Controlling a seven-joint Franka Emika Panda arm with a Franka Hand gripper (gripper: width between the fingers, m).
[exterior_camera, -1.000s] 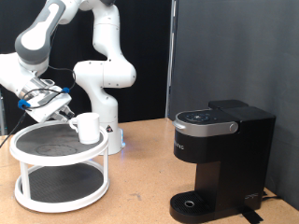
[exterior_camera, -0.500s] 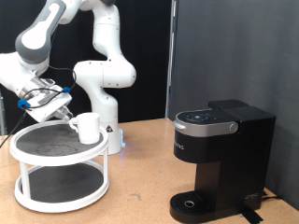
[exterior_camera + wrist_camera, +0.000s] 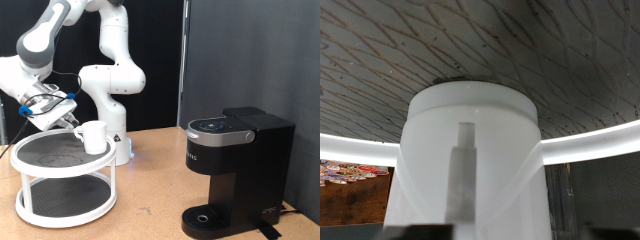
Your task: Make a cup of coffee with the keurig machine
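Gripper (image 3: 66,115) sits at the exterior view's left, just beside the cup (image 3: 93,136), on the cup's upper-left flank. Finger state cannot be read in either view: the exterior view shows the hand only as a cluttered white and blue mass, and no fingertips are clearly visible in the wrist view.

The cup stands upright on the upper tier of a white two-tier round stand (image 3: 64,180), near that tier's right-hand edge. The wrist view shows the cup (image 3: 470,160) filling the centre, its handle (image 3: 466,180) a vertical strip facing the camera. Judgement: the approach line runs from the hand straight onto the handle side, with the cup's long axis vertical.

The keurig machine (image 3: 238,170) stands on the wooden table (image 3: 150,215) at the exterior view's right, well apart from the cup, lid closed. Its drip base (image 3: 208,218) holds nothing. Between stand and machine lies bare tabletop. The arm's white base (image 3: 112,130) stands directly behind the stand.
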